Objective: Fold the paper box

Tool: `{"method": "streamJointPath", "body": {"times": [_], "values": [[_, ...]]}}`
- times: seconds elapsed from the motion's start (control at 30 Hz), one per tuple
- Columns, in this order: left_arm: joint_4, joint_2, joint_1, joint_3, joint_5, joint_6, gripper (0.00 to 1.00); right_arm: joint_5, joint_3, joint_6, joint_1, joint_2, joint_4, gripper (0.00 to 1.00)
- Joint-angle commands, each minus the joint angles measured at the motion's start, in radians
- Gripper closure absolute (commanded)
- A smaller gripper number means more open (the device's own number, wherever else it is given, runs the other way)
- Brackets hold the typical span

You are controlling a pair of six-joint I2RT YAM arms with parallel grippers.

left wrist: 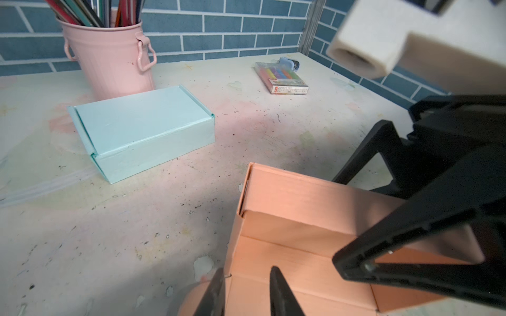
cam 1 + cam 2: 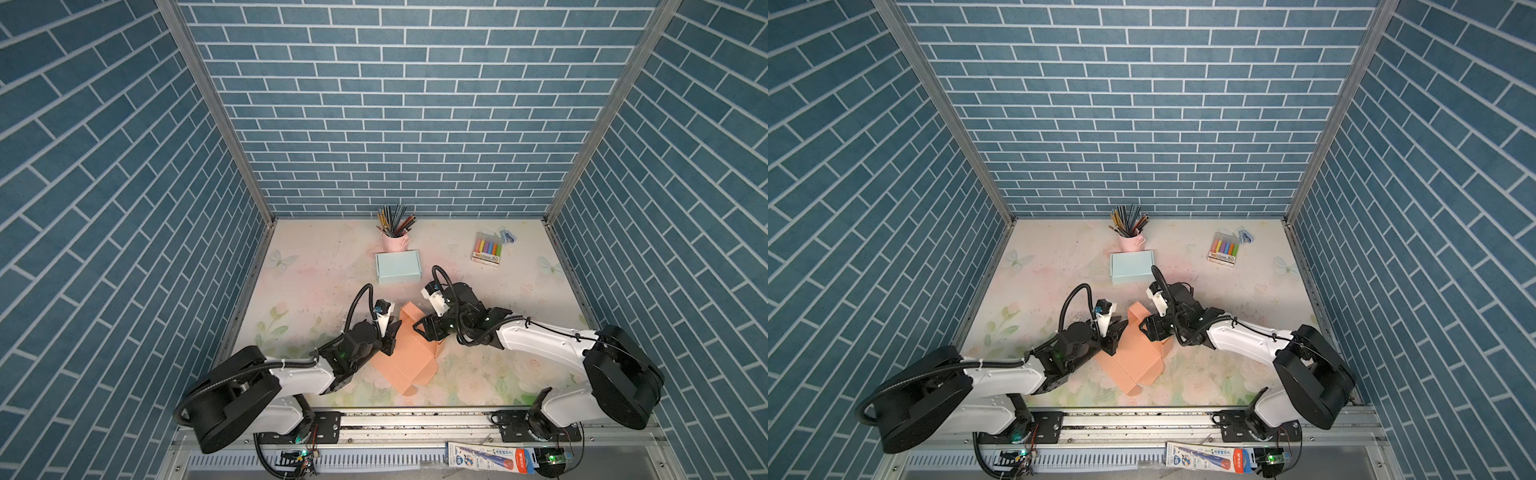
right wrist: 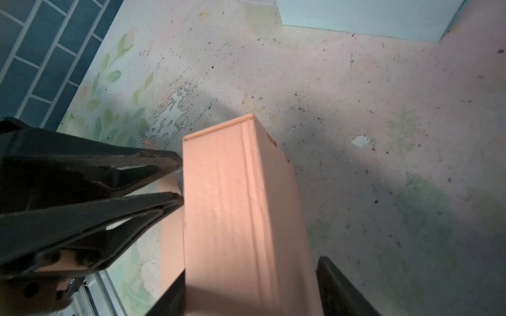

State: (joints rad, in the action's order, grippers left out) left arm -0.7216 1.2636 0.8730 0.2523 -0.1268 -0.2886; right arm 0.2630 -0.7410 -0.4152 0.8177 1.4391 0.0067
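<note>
Salmon paper box (image 2: pixel 401 361) sat part-folded on the table (image 2: pixel 519 332), near centre, between both arms, with its lid panel flat toward the near edge. Left gripper (image 1: pixel 246 273) was at the box's left wall, its 2 fingers slightly apart, 1 on either side of the wall, pinching nothing. Right gripper (image 3: pixel 249 273) had its fingers spread wide astride the upright far wall; could not tell whether this was a clamp or mere contact. Risks, as judged: the unheld left wall could spring outward along its crease. A hard squeeze from the right could buckle the doubled wall. An uneven push could slide the light box toward the blue box (image 2: pixel 397 266) farther back.
</note>
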Motion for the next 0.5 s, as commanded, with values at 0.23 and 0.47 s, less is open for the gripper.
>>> {"method": "streamJointPath", "body": {"times": [0.23, 0.47], "values": [[0.459, -0.235, -0.032, 0.073, 0.027, -0.204, 0.59, 0.102, 0.065, -0.059, -0.093, -0.031, 0.110, 0.36], [0.616, -0.394, -0.185, 0.075, 0.165, -0.261, 0.43, 0.154, 0.095, -0.084, -0.134, -0.017, 0.177, 0.37]]}}
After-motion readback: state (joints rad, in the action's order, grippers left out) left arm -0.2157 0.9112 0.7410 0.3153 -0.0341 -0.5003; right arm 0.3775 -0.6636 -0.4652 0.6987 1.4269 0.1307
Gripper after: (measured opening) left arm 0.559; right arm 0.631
